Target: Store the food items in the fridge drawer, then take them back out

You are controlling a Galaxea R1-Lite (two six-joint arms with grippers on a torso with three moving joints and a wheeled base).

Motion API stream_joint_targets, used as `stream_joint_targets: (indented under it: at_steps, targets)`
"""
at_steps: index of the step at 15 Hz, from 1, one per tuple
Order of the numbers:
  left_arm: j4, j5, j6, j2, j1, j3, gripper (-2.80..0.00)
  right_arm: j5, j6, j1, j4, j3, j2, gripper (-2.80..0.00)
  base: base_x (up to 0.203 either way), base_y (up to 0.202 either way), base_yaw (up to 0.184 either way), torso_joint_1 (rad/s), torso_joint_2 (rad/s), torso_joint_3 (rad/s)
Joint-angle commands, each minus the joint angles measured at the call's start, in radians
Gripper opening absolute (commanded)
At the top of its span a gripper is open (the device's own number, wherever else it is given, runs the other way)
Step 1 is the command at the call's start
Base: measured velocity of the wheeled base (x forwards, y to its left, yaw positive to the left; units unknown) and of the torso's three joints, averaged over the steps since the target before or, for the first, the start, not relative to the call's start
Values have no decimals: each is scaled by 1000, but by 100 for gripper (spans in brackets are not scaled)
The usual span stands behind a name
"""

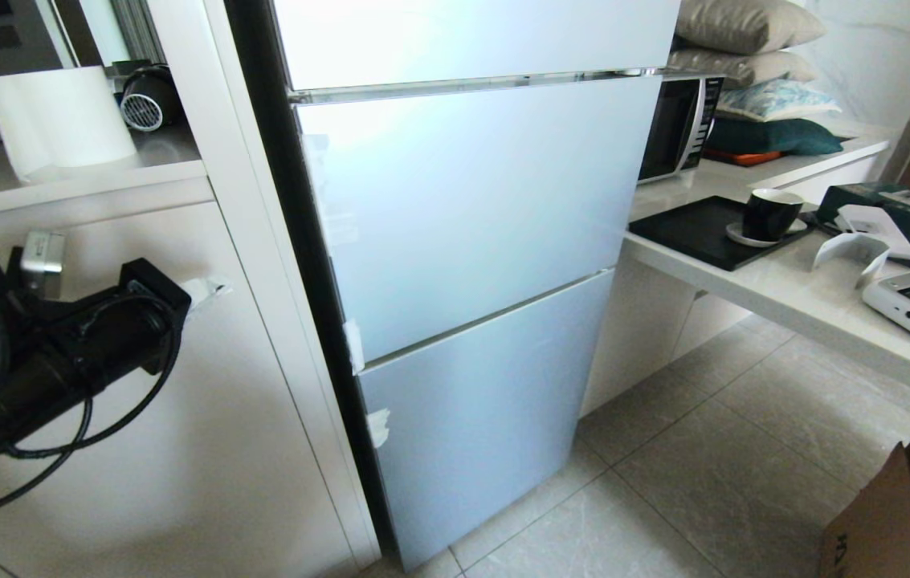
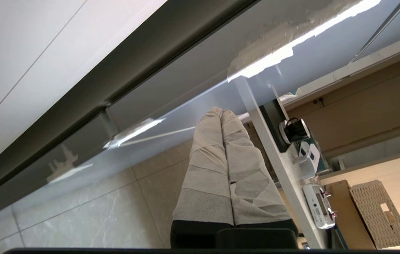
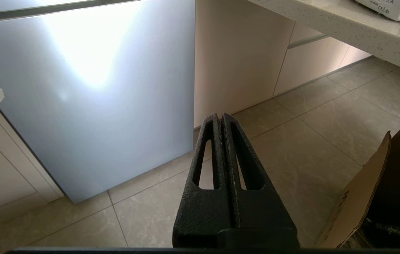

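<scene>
Left gripper (image 2: 222,116) pressed together, raised beside the closed fridge door (image 1: 471,217), nearer than right gripper (image 3: 221,118), also together; drawer unseen.

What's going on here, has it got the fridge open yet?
Not yet. Every fridge door is closed, and no drawer or food shows. The left gripper, fingers pressed together and empty, is raised beside the fridge's left edge. The right gripper hangs shut and empty over the floor, near a cardboard box.
</scene>
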Motion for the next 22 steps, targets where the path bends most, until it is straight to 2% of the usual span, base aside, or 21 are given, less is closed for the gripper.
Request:
stream_joint_targets:
  at_steps: [1, 4, 7, 9, 12, 14, 18, 22]
  targets:
    - [-5, -1, -10, 47, -1, -50, -280, 0, 0, 0, 0, 0, 0, -280, 0, 0, 0, 0, 0, 0]
    - [-4, -1, -80, 68, -24, -111, -280, 0, 1, 0, 0, 0, 0, -280, 0, 0, 0, 0, 0, 0]
    - [-3, 7, -82, 73, -71, -146, -280, 0, 0, 0, 0, 0, 0, -280, 0, 0, 0, 0, 0, 0]
    - [-3, 73, -82, 95, -115, -183, -280, 0, 0, 0, 0, 0, 0, -280, 0, 0, 0, 0, 0, 0]
    - [-11, 251, -86, 175, -177, -277, -280, 0, 0, 0, 0, 0, 0, -280, 0, 0, 0, 0, 0, 0]
    - [-76, 316, -83, 238, -197, -339, -280, 0, 0, 0, 0, 0, 0, -280, 0, 0, 0, 0, 0, 0]
    - [-162, 397, -76, 319, -226, -402, -280, 0, 0, 0, 0, 0, 0, -280, 0, 0, 0, 0, 0, 0]
    - [-183, 404, -74, 339, -258, -443, -280, 0, 0, 0, 0, 0, 1, -280, 0, 0, 0, 0, 0, 0]
